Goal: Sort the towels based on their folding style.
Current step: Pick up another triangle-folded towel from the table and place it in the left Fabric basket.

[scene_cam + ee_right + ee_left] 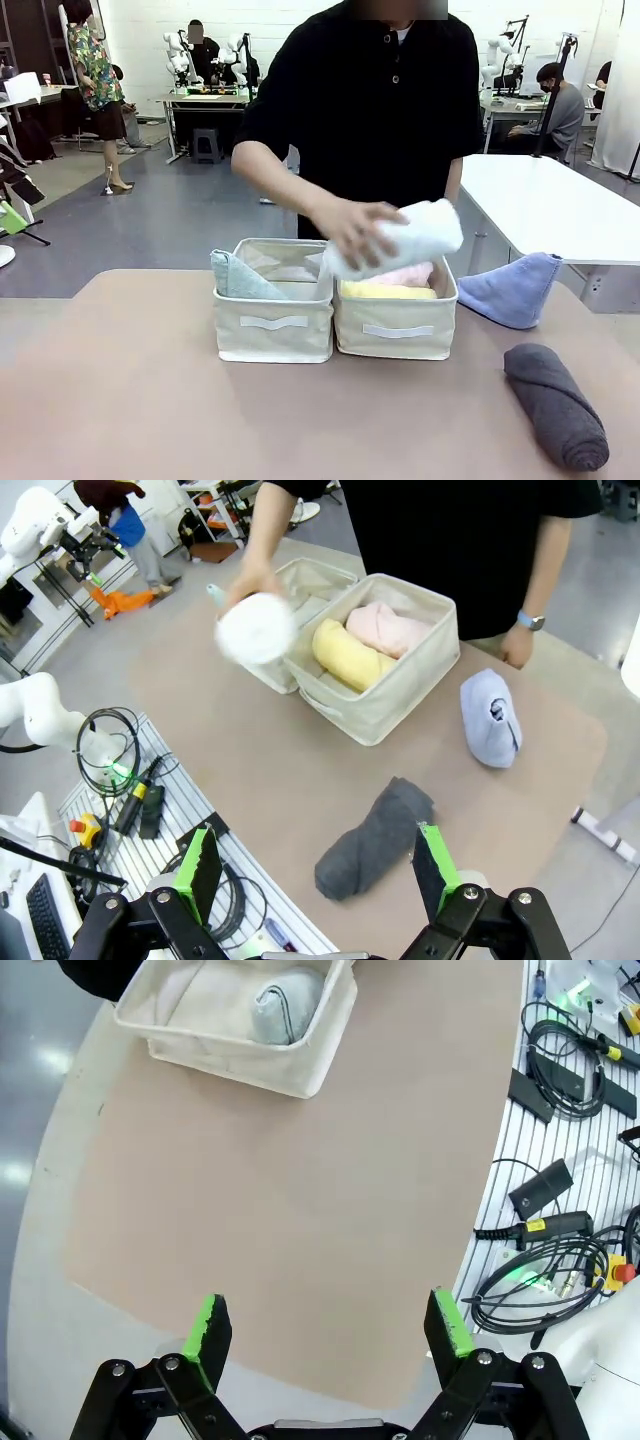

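Hovering with right end effector (318,852) and left end effector (328,1310) both spread, empty. White roll (400,237) in person's hand (350,228) over bin (397,348) of rolls. Dark grey roll (375,838) on counter (120,400); probably best: grasp across mid-length, lift clear of bin wall, lay beside yellow roll (345,652).

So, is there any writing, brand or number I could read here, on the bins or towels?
None readable.
White tabs on the left cream bin and right cream bin: blank.
Yellow tag on a black cable: too small to read.
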